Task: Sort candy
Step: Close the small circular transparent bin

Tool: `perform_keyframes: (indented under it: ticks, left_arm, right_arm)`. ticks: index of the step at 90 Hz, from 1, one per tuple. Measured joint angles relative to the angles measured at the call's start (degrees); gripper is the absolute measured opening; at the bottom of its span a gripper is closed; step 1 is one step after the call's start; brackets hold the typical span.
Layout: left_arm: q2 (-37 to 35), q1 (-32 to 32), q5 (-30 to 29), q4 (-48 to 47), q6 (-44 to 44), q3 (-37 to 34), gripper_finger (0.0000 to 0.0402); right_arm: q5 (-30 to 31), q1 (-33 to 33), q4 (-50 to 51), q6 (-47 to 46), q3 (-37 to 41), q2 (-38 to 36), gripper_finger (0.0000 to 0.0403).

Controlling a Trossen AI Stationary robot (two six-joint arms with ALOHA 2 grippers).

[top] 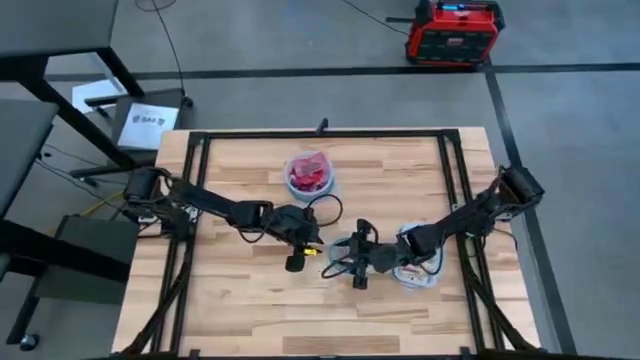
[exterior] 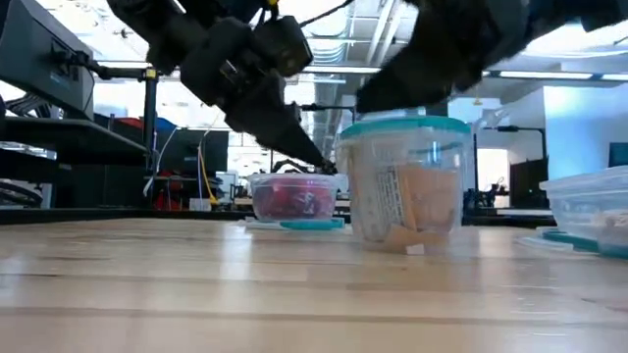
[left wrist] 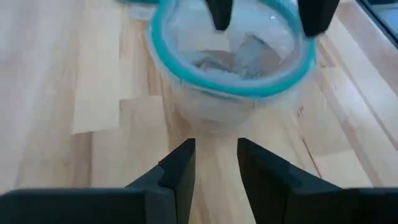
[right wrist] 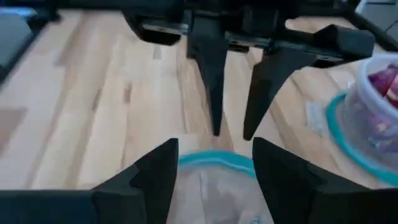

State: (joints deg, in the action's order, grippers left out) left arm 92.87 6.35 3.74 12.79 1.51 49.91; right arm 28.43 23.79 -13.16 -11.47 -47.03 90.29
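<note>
High view: left gripper (top: pixel 309 252) and right gripper (top: pixel 340 262) meet nose to nose at table centre. A clear round bowl of red wrapped candy (top: pixel 310 175) sits at 12 o'clock of them; another clear bowl (top: pixel 418 262) lies at 3 o'clock.

Low view: clear teal-rimmed tub (exterior: pixel 404 183) with pale sweets (exterior: pixel 407 211) stands mid-table.

Left wrist view: fingers (left wrist: pixel 180 177) slightly parted, empty.

Right wrist view: fingers (right wrist: pixel 157 171) spread, nothing between.
</note>
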Motion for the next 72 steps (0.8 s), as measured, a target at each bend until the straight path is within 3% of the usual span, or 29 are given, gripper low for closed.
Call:
perform_keyframes:
  ticks: [23,38,51,72]
  left_arm:
    - [-5.24,0.0,-0.23,2.54,-1.53,-0.02,0.0107]
    - [-5.21,-0.04,-0.25,6.96,-3.83,-0.04,0.0107]
    - [-5.06,-0.04,-0.27,9.0,-3.37,0.04,0.0107]
    - [-2.16,0.94,0.87,5.05,-2.16,5.84,0.0107]
  right_arm:
    - [-0.79,2.59,7.13,-0.68,-0.13,-9.77,0.0193]
    - [0.11,5.09,15.74,-6.49,-0.19,-14.76,0.0193]
    - [3.11,7.7,23.22,-13.67,-0.2,-15.09,0.0193]
    - [8.39,12.93,23.6,-19.95,-0.2,-12.95,0.0193]
